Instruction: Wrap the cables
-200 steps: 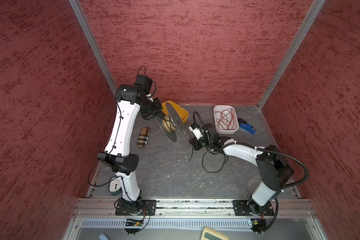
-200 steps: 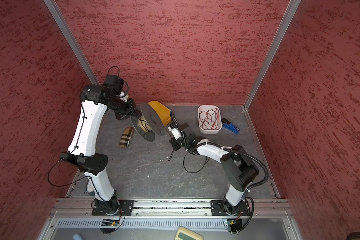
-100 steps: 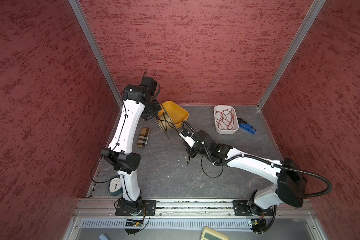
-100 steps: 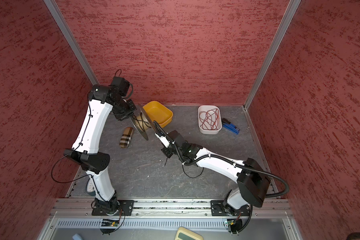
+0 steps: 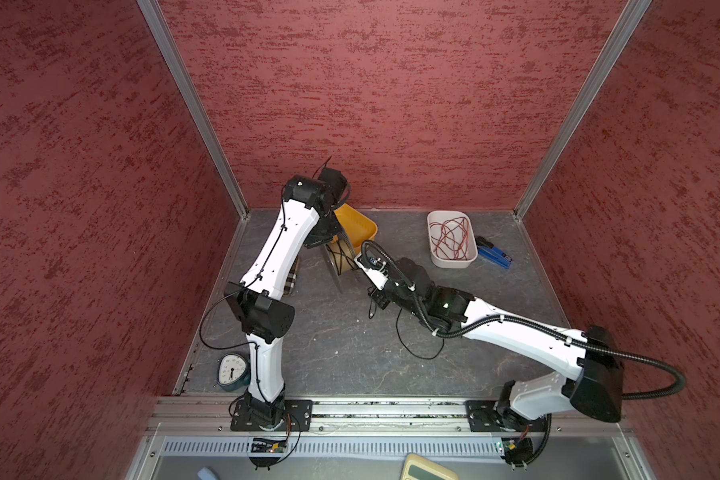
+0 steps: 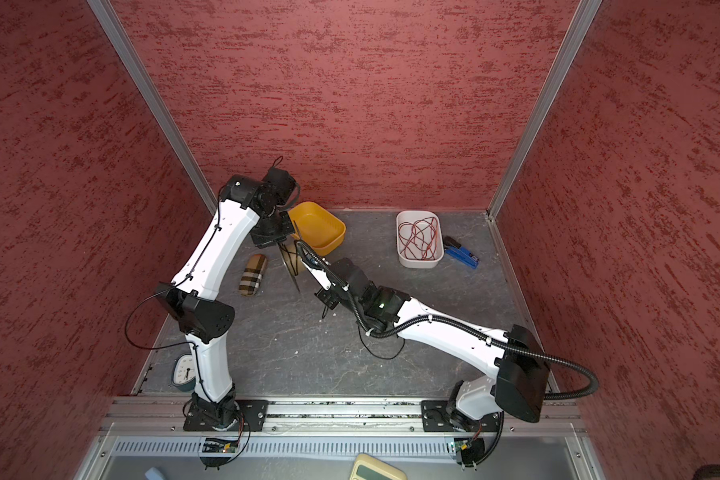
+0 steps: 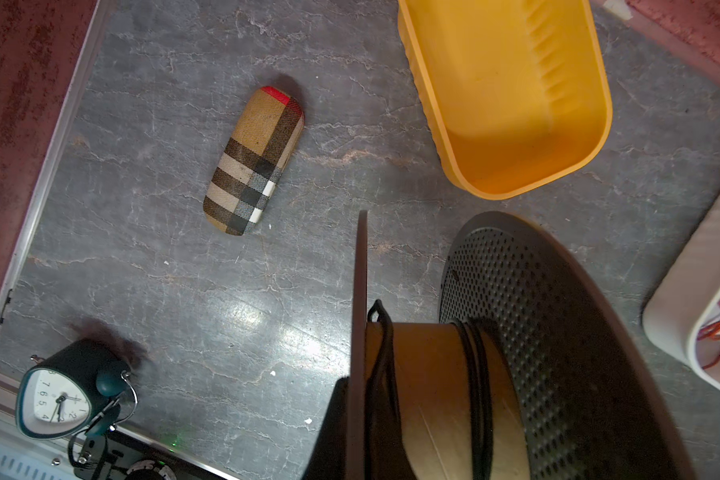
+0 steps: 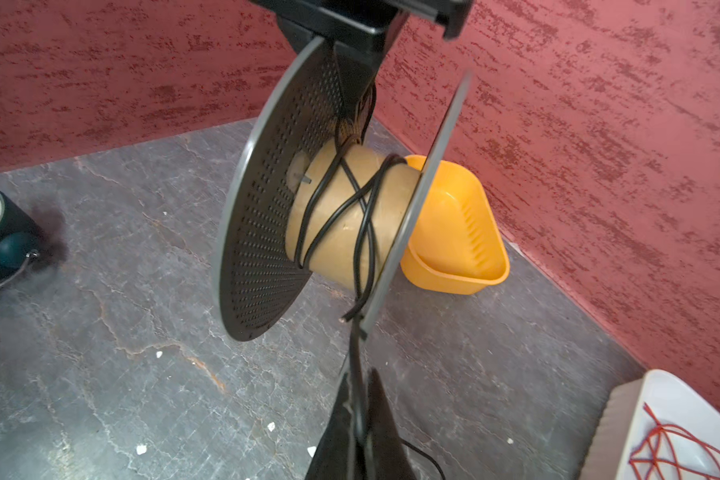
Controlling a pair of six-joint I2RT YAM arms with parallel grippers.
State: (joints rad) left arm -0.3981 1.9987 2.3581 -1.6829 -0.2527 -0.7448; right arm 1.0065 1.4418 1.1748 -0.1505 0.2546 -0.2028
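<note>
Clock (image 5: 233, 372) and plaid glasses case (image 6: 253, 275) sit at the left of the tabletop (image 5: 341, 357), well apart from the work and playing no part in it. Next comes the left claw (image 7: 356, 424), pressed together on the rim of one disc of the spool (image 8: 341, 232). It holds the spool up off the tabletop, probably so that a wire can pass all the way around the core without catching on anything. A few loose, crossing turns of the black wire (image 8: 364, 202) already lie on that cardboard core.

From there the wire drops past the disc edge to the right claw (image 8: 360, 386), which pinches it just below the spool. That grip looks meant to guide the next turn. The rest of the wire trails in a slack loop on the tabletop beneath the right arm, so the winding seems only partly done.

A yellow bin (image 5: 356, 226) stands just behind the spool. Farther right are a white tray (image 5: 449, 262) of red wires and a blue tool (image 5: 493, 252), both untouched.
</note>
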